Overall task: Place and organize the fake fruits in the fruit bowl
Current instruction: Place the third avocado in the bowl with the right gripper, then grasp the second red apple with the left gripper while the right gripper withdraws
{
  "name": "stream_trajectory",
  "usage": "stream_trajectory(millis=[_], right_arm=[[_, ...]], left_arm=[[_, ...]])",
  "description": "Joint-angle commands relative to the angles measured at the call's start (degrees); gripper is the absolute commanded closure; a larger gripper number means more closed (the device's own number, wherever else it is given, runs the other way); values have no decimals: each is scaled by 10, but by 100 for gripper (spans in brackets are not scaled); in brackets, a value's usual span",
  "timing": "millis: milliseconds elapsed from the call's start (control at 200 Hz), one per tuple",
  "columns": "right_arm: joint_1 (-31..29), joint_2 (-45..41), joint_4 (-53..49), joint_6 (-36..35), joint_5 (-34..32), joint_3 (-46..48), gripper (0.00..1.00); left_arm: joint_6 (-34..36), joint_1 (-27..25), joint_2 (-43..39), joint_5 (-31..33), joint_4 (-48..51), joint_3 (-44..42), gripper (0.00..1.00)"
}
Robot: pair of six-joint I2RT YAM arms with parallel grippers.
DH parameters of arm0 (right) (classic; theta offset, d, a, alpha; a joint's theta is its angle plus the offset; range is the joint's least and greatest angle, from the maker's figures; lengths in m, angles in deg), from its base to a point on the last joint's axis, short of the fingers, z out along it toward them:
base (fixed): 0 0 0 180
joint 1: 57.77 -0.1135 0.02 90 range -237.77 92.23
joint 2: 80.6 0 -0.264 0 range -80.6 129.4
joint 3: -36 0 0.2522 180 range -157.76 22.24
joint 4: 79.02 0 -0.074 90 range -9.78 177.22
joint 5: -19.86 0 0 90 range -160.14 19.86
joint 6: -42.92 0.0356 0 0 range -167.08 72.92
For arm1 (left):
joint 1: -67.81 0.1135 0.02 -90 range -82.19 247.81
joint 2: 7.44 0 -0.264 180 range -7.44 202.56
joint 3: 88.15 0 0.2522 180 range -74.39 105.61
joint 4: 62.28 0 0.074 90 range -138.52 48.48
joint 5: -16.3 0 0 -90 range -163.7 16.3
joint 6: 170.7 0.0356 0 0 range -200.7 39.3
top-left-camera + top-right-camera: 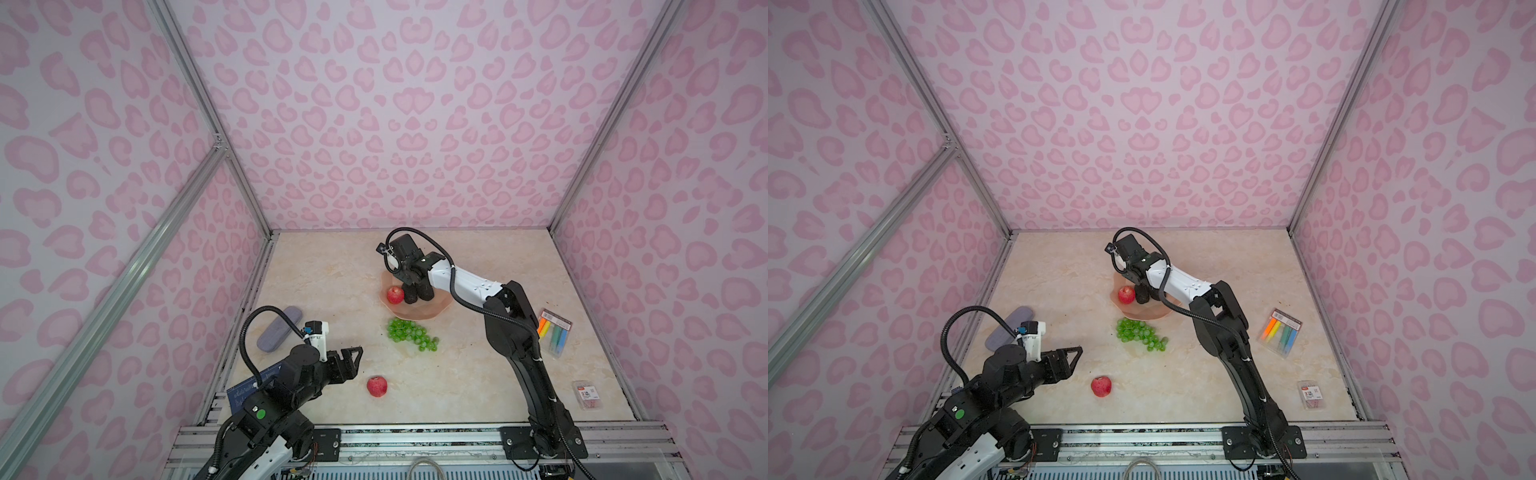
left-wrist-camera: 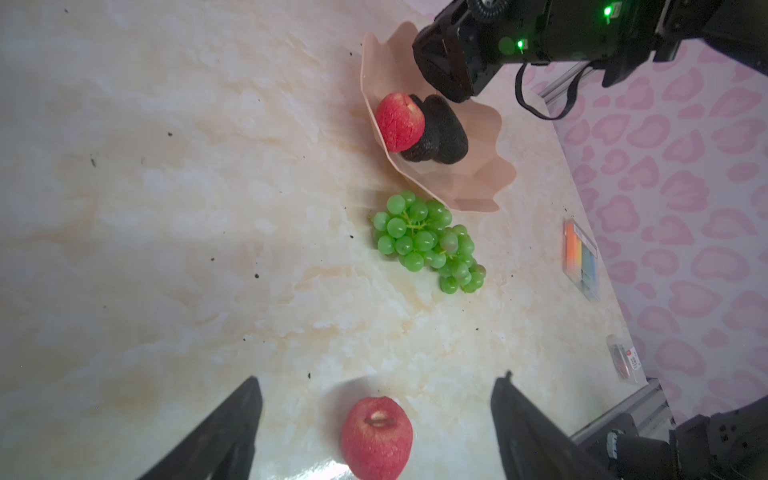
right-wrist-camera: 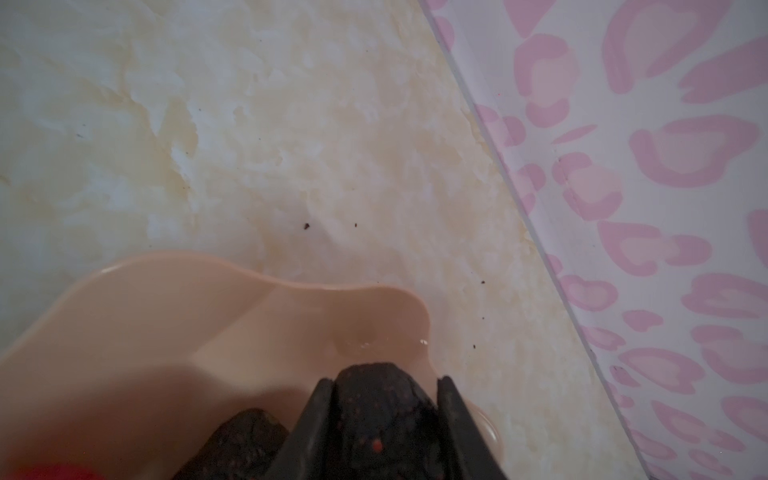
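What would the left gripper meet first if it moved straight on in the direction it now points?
Probably the near red apple: in the left wrist view it lies just ahead of the left gripper, centred between its open fingers. Height is unclear, so the gripper might pass above it.

Two red apples were counted in both top views: the bowl apple (image 1: 395, 295) near the centre of the frame and the table apple (image 1: 377, 386) below it, at lower centre. Two dark avocados could be made out, the left avocado (image 1: 410, 296) and the right avocado (image 1: 427, 291), side by side just right of the bowl apple. Whether another lay hidden could not be told. There was one bunch of green grapes (image 1: 411, 336), one fruit bowl (image 1: 419, 312), one lilac case (image 1: 277, 328) at left, one pack of coloured markers (image 1: 555, 332) at right, and one small clear packet (image 1: 588, 395) at lower right.
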Motion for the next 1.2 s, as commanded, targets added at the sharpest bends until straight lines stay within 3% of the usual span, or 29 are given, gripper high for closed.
stream_trajectory(millis=[0,265,480,620,730,935,1195], right_arm=[[1,26,5,-30,14,-17,71],[6,34,-5,-24,39,-30,47],[5,-55,28,21,82,4,26],[6,-141,53,95,97,54,21],[3,-232,92,160,118,151,18],[3,-400,156,264,126,349,14],[11,-539,138,349,114,468,11]], left_arm=[[-21,0,15,-46,-11,-8,14],[-39,-2,31,-100,-13,-36,18],[-50,-2,9,-112,-12,-49,18],[-49,-6,20,-123,-19,-51,19],[-44,-20,44,-123,-29,-48,19],[-40,-90,119,-74,-45,-34,19],[-41,-132,180,-36,-81,-47,19]])
